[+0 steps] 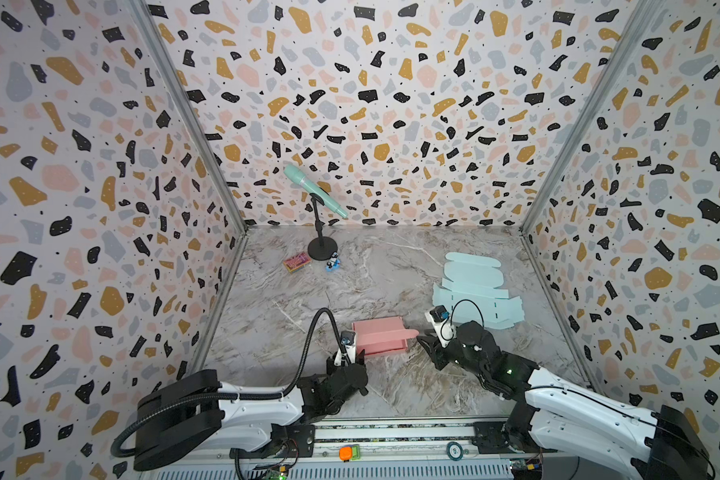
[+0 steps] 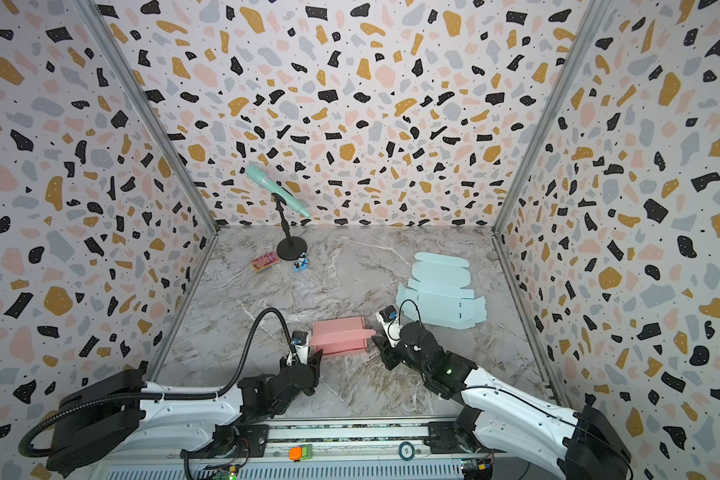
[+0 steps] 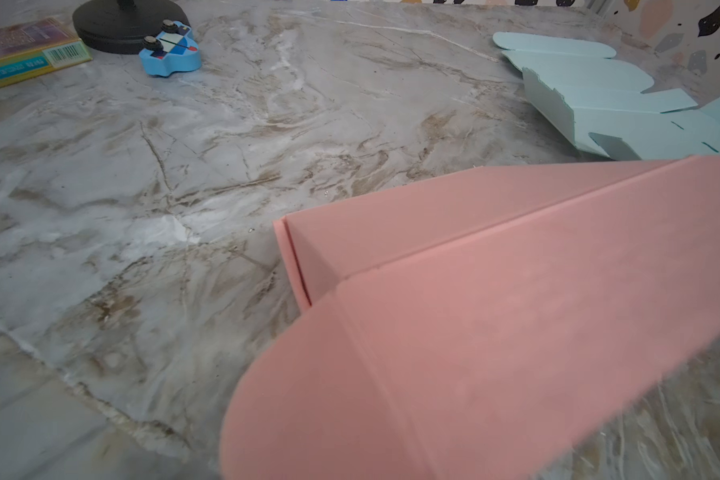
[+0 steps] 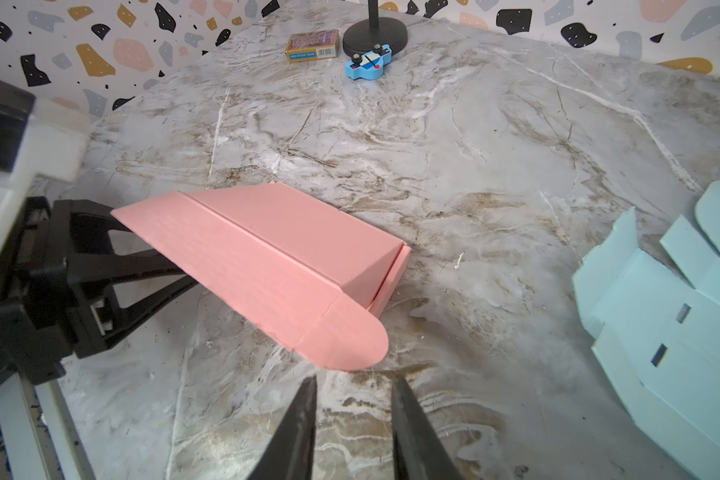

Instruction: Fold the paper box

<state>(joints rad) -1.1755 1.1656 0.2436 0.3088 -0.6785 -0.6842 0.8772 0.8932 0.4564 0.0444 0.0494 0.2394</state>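
Note:
The pink paper box [image 1: 379, 337] lies partly folded at the table's middle in both top views [image 2: 338, 337]. Its lid slopes up, with a rounded tab [image 4: 346, 340] sticking out toward my right gripper. My right gripper [image 4: 354, 380] is open and empty, its tips just short of that tab [image 1: 422, 338]. My left gripper [image 1: 346, 356] sits at the box's near left corner. Its fingers [image 4: 113, 264] stand apart, and their tips are hidden under the lid's end. In the left wrist view the pink lid [image 3: 516, 311] covers the jaws.
A flat light-blue box blank [image 1: 472, 291] lies to the back right of the right gripper. At the back left stand a microphone stand [image 1: 321, 248], a card pack [image 1: 297, 262] and a small blue toy [image 1: 332, 264]. The arms' rail [image 1: 391, 432] runs along the front edge.

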